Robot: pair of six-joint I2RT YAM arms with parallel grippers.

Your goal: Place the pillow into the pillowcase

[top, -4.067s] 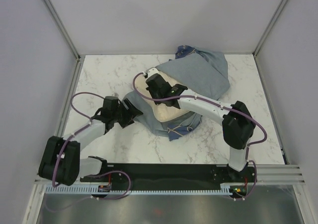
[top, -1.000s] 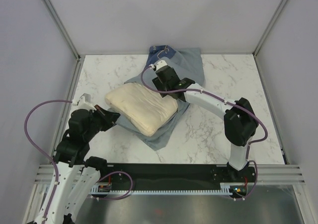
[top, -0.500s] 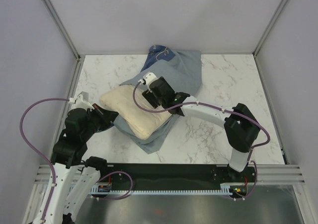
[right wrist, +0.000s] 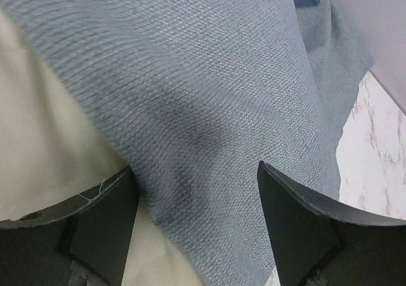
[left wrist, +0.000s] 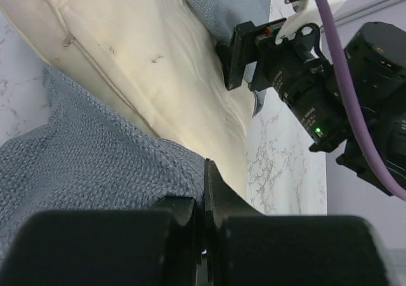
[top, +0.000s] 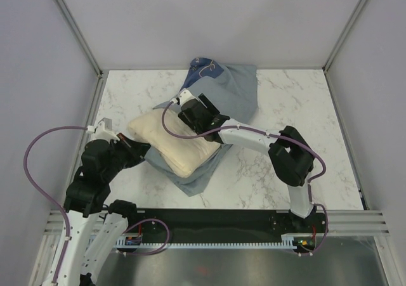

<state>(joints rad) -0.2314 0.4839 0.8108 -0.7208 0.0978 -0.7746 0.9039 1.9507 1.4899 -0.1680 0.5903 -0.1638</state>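
Note:
The cream pillow (top: 166, 143) lies slantwise on the table's left half, resting on the blue pillowcase (top: 231, 92), which bunches at the back and shows again under the pillow's near corner. My left gripper (top: 143, 150) is shut on the pillowcase's near-left edge; in the left wrist view the grey-blue cloth (left wrist: 82, 165) is pinched at the fingertips (left wrist: 210, 178), beside the pillow (left wrist: 146, 64). My right gripper (top: 186, 117) stands open over the pillow's far edge. Its wrist view shows the pillowcase (right wrist: 222, 77) spanning the gap between the fingers (right wrist: 298, 216), with the pillow (right wrist: 38, 140) at the left.
The white marble table (top: 285, 108) is boxed in by grey walls and metal corner posts (top: 75, 26). A purple cable (top: 38, 165) loops out left of the left arm. The right arm (top: 288, 159) reaches across from the near right.
The right gripper has stayed over the pillow's far edge, opening a little wider. The pillow slid slightly left. The left gripper took hold of the pillowcase.

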